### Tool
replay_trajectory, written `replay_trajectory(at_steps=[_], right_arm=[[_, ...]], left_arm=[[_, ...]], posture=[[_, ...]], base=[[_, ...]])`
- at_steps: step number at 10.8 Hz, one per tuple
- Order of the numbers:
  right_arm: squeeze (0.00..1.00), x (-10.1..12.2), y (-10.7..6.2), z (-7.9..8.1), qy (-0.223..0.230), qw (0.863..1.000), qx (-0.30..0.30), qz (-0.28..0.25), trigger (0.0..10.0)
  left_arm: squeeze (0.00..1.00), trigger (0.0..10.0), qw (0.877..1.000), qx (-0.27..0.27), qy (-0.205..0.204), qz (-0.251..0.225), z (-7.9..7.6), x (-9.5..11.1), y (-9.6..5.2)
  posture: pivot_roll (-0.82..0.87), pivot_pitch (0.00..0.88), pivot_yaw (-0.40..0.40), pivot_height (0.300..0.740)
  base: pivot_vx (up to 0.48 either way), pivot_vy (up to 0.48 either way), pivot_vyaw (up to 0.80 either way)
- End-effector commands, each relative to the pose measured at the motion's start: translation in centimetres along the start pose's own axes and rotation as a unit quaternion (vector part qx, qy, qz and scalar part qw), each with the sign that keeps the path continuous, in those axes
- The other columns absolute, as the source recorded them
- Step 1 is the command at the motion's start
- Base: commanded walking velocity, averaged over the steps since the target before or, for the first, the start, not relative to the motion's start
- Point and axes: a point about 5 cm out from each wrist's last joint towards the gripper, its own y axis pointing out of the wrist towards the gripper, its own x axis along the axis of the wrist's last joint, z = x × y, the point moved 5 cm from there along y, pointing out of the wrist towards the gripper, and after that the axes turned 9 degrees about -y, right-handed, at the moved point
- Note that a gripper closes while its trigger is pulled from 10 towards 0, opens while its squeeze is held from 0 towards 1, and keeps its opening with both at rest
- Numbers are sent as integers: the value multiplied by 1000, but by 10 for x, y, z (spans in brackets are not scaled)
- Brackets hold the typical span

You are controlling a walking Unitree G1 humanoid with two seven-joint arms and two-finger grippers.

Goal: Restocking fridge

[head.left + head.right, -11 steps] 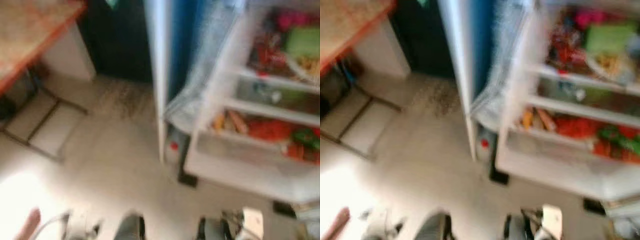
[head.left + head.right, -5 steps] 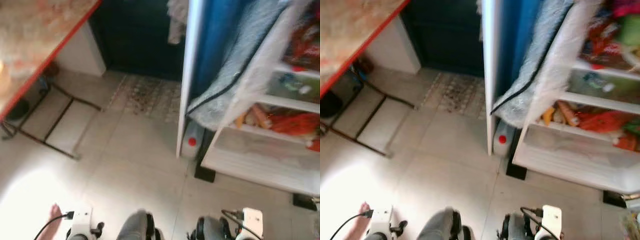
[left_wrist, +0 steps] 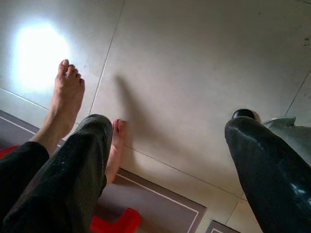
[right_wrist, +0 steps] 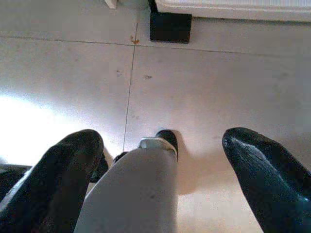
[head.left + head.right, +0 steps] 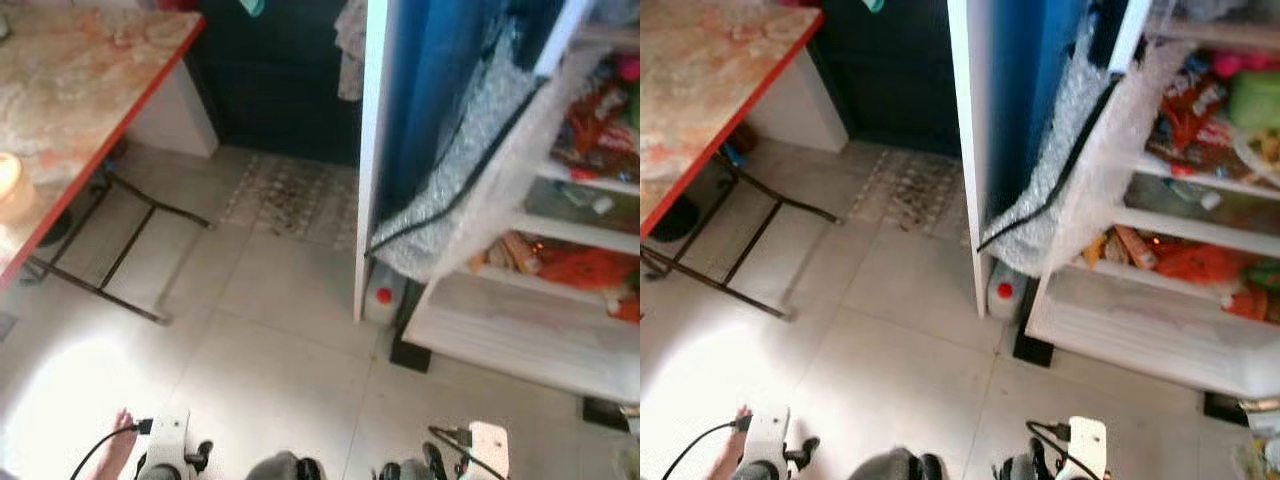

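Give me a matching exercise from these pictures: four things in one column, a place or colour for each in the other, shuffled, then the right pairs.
Things:
1. table
2. small rug
3. white jug with a red cap
4. bare feet

Places or colours:
A. on the floor at the foot of the open fridge door
B. marbled top with an orange edge
C. on the tiles beside the left gripper
D. patterned, lying before the dark doorway

Pairs: 1-B, 2-D, 3-A, 4-C
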Motion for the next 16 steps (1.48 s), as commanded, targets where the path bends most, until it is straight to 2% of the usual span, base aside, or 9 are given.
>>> replay_trajectory(at_steps=[1,4,5,7,9,11,13,15,16], right_arm=[[0,-20,-5,3,4,1000,4,30,10000],[0,-17,-3,4,-5,999,3,31,10000],[0,-13,-2,4,-21,999,6,26,10000],[0,3,3,8,-74,997,32,16,10000],[0,17,8,12,-87,996,35,6,10000],[0,30,12,18,-105,993,47,-6,10000],[0,37,14,16,-94,995,36,-3,10000],[0,43,16,11,-46,999,10,-6,10000],[0,47,17,11,-53,999,13,-5,10000]], left_arm=[[0,10000,1000,9,-2,29,7,-19,-5],[0,10000,999,6,-1,38,3,-21,-4],[0,10000,999,4,-1,36,0,-17,-2],[0,10000,1000,-12,5,25,-13,-1,3],[0,10000,999,-24,13,17,-19,13,7],[0,10000,1000,-22,15,6,-20,28,11],[0,10000,1000,-20,8,1,-22,35,12],[0,10000,1000,-25,-2,9,-31,30,12],[0,10000,999,-32,7,10,-34,29,12]], posture=[[77,212,107,740],[50,161,83,740],[44,139,73,740],[33,59,67,740],[26,6,79,740],[30,0,85,740],[53,0,66,740],[78,0,44,740],[79,0,45,740]], base=[[0,0,0],[0,0,0],[0,0,0],[0,0,0],[0,0,0],[0,0,0],[0,0,0],[0,0,0],[0,0,0]])
